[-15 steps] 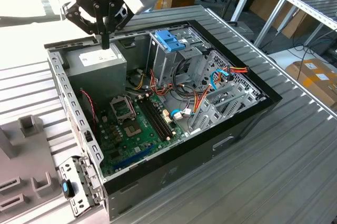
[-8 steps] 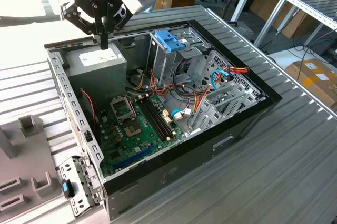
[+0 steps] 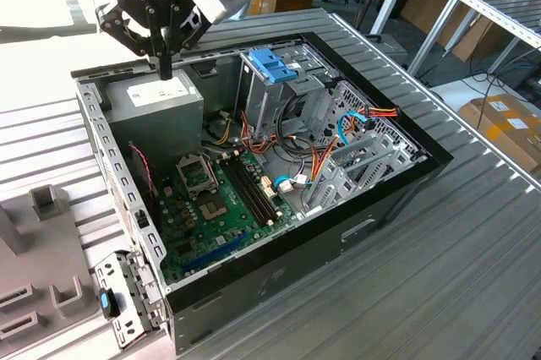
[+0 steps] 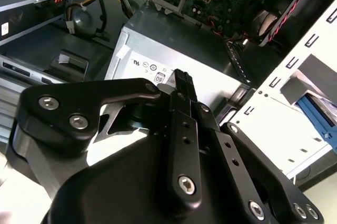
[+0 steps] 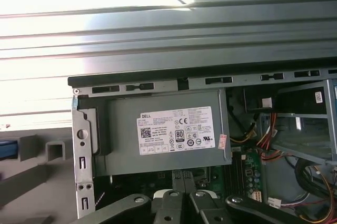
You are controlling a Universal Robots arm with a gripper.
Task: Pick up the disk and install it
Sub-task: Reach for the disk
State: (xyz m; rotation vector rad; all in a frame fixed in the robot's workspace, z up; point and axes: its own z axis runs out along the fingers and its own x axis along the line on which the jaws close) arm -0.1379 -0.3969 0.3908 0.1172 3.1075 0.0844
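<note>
Hanging over the far-left corner of the open computer case (image 3: 372, 199), as the exterior view has it, the pincer (image 3: 163, 68) points straight down with its two black fingers pressed together and nothing between them. Its tips sit above the labelled top of the grey power supply (image 3: 156, 102), just inside the case's rim; both wrist views show the same closed tips (image 4: 181, 79) (image 5: 182, 176) near that label.

The disk (image 4: 317, 114) lies outside the case, just beyond the slotted end wall. In the second wrist view it shows as a blue rail under a grey face, and in the first wrist view as a blue strip (image 5: 7, 150) beside the grey holder (image 5: 50, 150).

Inside the case, the cage with the broad blue handle (image 3: 270, 64) stands apart from the pincer, toward the exterior view's right, and the green circuit board (image 3: 220, 199) lies open between them. The ribbed worktop (image 3: 439, 275) runs bare along the case's near side and right edge.
</note>
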